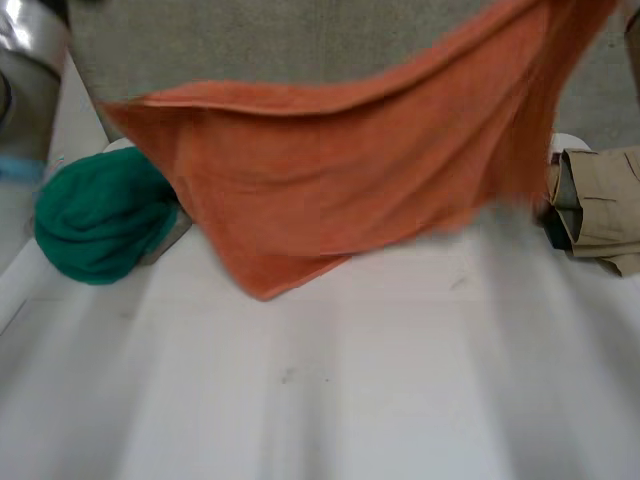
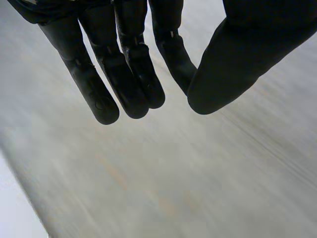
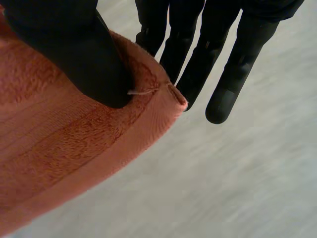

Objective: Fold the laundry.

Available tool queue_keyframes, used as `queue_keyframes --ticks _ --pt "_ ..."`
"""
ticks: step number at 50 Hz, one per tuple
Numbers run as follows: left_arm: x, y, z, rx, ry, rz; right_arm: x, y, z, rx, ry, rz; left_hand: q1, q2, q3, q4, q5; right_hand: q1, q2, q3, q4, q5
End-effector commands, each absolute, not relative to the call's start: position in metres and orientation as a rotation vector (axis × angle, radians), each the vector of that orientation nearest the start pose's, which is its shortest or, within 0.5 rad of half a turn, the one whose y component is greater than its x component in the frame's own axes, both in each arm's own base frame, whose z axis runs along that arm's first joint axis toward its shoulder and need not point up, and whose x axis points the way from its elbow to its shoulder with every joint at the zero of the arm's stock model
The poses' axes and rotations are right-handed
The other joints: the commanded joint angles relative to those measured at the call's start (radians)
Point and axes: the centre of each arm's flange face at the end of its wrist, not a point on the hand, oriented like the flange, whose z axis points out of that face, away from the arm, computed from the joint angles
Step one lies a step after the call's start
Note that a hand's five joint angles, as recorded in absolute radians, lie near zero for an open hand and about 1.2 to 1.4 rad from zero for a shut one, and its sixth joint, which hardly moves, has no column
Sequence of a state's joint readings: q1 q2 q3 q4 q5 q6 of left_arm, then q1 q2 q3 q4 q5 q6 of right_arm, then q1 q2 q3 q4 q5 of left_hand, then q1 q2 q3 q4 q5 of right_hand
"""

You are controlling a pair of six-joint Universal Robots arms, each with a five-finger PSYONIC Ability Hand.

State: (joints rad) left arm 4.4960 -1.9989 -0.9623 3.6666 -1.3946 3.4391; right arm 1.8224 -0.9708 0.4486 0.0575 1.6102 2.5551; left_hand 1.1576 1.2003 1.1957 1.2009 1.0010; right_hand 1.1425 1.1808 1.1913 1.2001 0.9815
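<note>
Orange towel [image 1: 350, 180], corner pinched by right hand [image 3: 74, 49], left hand [image 2: 133, 74] relaxed and empty.

The towel [image 1: 360, 170] was orange terry cloth, matt and nubbly in its pile, with a flatter woven band along the hem; the green cloth [image 1: 100, 215] looked soft and matt, and the beige garment [image 1: 600, 205] had a smoother, tighter weave. The table [image 1: 330, 400] was white, smooth and faintly sheened. The left hand [image 2: 129, 74] and right hand [image 3: 74, 49] were black with a smooth, dull finish like plastic or rubber, whereas the left arm [image 1: 25, 50] looked like glossy grey metal.
</note>
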Motion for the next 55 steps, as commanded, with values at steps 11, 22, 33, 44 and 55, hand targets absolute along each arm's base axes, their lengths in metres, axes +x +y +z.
queue_keyframes --ticks 11,22,33,44,55 --pt "-0.230 -0.398 0.352 0.428 1.462 -2.865 0.231 -0.404 0.359 -0.740 1.797 -2.798 0.239 0.196 0.201 0.195 0.221 0.254 0.215 0.205 0.196 0.240" --pt "-0.248 -0.371 0.246 0.632 1.978 -2.600 0.241 -0.373 0.329 -0.939 1.884 -2.594 -0.944 -0.987 -0.982 -0.987 -0.962 0.254 0.215 0.205 0.196 0.240" --pt "-0.309 -0.375 0.207 0.775 2.054 -2.643 0.287 -0.262 0.428 -1.015 1.328 -2.662 -0.962 -1.004 -1.000 -1.005 -0.980 0.254 0.215 0.205 0.196 0.240" --pt "-0.367 -0.369 0.152 0.928 2.132 -2.643 0.298 -0.171 0.469 -1.037 1.124 -2.588 -0.973 -1.016 -1.011 -1.017 -0.991 0.254 0.215 0.205 0.196 0.240" --pt "-0.396 -0.372 0.117 0.933 2.149 -2.638 0.283 -0.152 0.491 -0.959 1.080 -2.614 0.239 0.196 0.201 0.195 0.221 0.254 0.215 0.205 0.196 0.240"
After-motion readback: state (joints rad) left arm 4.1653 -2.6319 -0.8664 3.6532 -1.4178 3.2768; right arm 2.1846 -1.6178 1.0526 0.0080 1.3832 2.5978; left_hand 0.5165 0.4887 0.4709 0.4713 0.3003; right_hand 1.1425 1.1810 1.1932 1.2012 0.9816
